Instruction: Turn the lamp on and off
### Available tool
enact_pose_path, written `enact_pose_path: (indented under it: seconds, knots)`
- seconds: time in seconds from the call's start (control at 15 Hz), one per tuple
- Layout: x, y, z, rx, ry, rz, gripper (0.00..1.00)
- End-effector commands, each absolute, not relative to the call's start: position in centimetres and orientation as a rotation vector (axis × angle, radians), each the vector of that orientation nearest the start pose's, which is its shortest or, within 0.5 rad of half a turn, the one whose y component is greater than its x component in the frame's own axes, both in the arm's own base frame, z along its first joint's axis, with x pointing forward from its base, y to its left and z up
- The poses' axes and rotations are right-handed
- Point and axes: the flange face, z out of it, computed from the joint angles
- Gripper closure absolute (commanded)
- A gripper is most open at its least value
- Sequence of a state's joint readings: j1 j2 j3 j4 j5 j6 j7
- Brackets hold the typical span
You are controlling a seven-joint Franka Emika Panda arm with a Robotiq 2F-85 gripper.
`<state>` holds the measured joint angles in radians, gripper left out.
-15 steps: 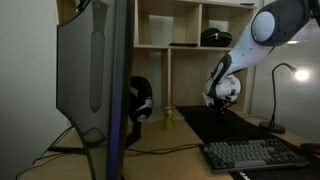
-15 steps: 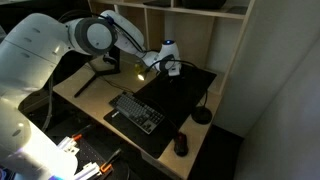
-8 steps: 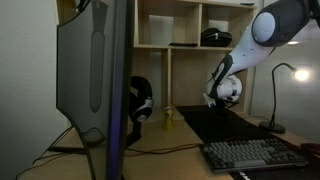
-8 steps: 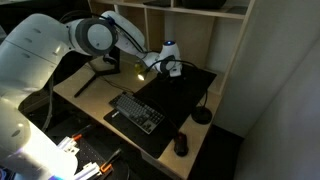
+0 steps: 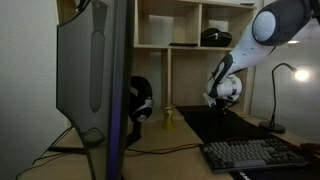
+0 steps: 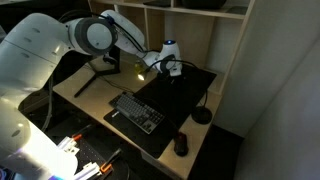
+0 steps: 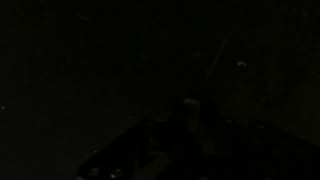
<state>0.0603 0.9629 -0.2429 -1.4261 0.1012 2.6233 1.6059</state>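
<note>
A slim black curved-neck desk lamp stands at the edge of a dark rectangular desk mat. The gripper hangs over that mat, apart from the lamp; I cannot tell whether its claw is spread.

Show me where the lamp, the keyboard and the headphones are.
lamp [image 6: 202, 117]: in an exterior view, on its round base.
keyboard [image 6: 136, 111]: in an exterior view, on the middle of the keys.
headphones [image 5: 142, 106]: in an exterior view, on an ear cup.
</note>
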Motion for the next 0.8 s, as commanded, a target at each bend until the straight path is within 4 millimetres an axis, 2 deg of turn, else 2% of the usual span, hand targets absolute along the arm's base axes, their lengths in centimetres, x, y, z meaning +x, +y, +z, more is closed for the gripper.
enact_pose_path:
  seconds: [0.0,0.2,0.27,0.33,0.47,0.73]
  knots:
    - [73.3,-10.3,14.4,-1.986,2.321,-0.402,0.99]
    - [73.2,-10.2,14.4,-1.987,2.319,-0.395,0.95]
    - [73.2,-10.3,14.4,-1.981,2.326,-0.394,0.87]
    - [73.2,-10.3,14.4,-1.981,2.325,-0.396,0.56]
    - [73.2,-10.4,14.8,-1.972,2.323,-0.397,0.49]
    - [73.0,-10.8,15.7,-1.987,2.308,-0.391,0.2]
